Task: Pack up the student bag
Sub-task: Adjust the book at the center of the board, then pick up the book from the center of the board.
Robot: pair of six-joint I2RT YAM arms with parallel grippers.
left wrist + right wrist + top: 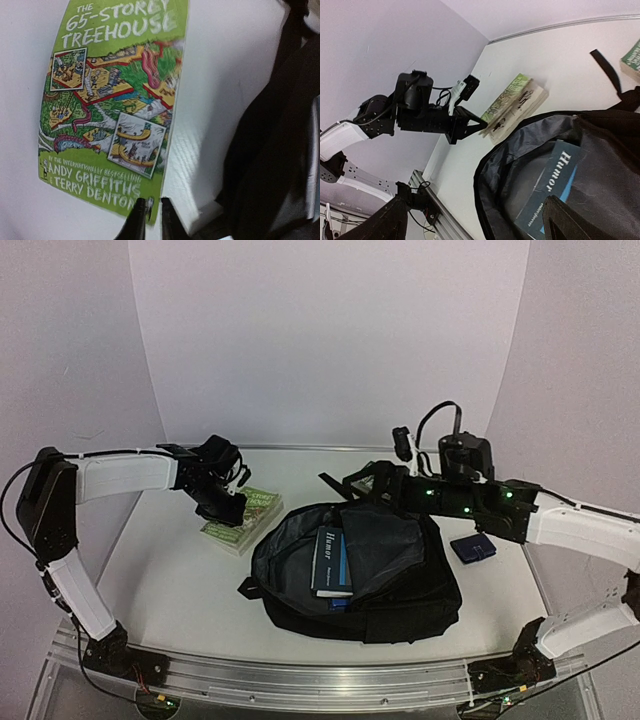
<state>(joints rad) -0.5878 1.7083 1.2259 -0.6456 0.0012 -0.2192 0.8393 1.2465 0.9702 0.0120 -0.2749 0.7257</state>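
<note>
The black student bag lies open mid-table, its grey lining showing; it also fills the right wrist view. A blue "Humor" book sits inside it, also seen in the right wrist view. A green "65-Storey Treehouse" book lies left of the bag. My left gripper is nearly shut above this book's near corner, holding nothing. My right gripper hovers over the bag's far rim, jaws wide open and empty.
A small dark blue pouch lies right of the bag. A black strap trails from the bag's top. Another green book shows at the right wrist view's edge. White walls close in the table on three sides.
</note>
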